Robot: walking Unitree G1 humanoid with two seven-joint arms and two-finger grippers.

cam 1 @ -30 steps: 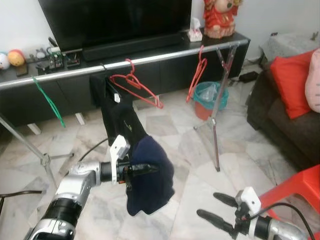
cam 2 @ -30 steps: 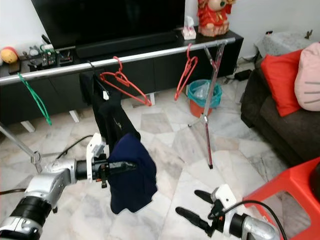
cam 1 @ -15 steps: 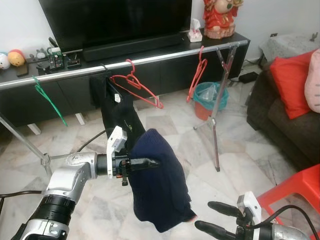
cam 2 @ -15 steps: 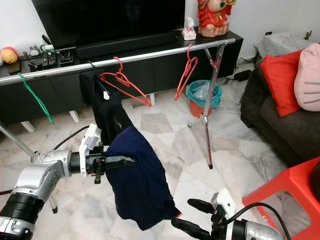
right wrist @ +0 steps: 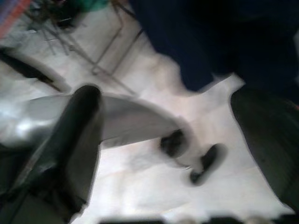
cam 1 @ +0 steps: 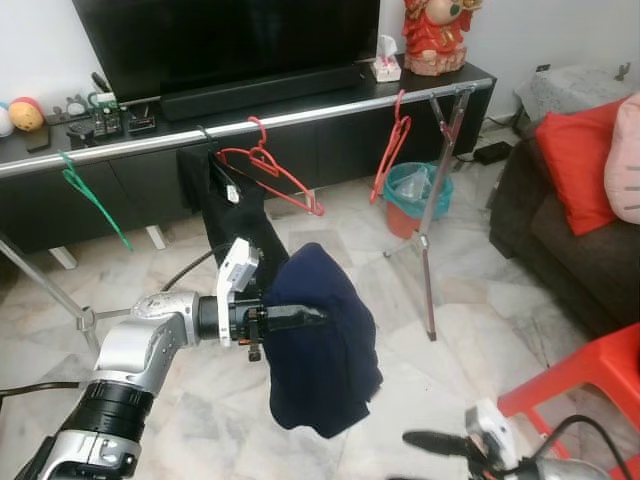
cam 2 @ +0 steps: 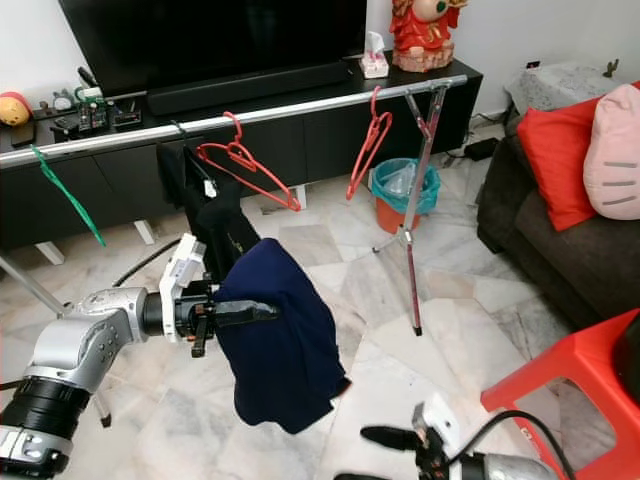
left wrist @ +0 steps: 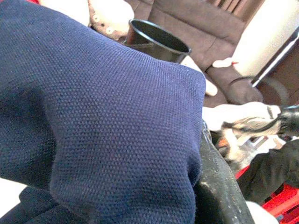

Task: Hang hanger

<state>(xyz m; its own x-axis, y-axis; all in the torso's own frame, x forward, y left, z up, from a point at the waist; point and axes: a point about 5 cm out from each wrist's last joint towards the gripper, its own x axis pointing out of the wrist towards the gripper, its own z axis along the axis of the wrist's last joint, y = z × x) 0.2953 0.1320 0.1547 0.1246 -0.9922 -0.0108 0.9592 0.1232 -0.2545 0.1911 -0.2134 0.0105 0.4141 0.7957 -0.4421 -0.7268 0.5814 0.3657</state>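
A navy garment (cam 1: 325,365) hangs draped over my left gripper (cam 1: 305,318), whose black fingers grip the cloth between them at mid-height above the floor. In the left wrist view the navy garment (left wrist: 93,116) covers most of one finger (left wrist: 219,186). Behind it a silver rail (cam 1: 330,108) carries a black garment (cam 1: 235,215), a green hanger (cam 1: 92,195) and two red hangers (cam 1: 278,172) (cam 1: 395,145). My right gripper (cam 2: 375,458) is low at the front right, open and holding nothing, with its fingers (right wrist: 79,126) wide apart over the marble floor.
The rail's right stand (cam 1: 430,250) straddles the floor by a teal bin (cam 1: 420,190). A black TV cabinet (cam 1: 330,140) runs behind the rail. On the right are a brown sofa (cam 1: 560,250) with a red cushion (cam 1: 580,160), and a red stool (cam 1: 590,385).
The navy garment has swung out and settled back under my left gripper, which has risen slightly. My right gripper has dropped lower in view.
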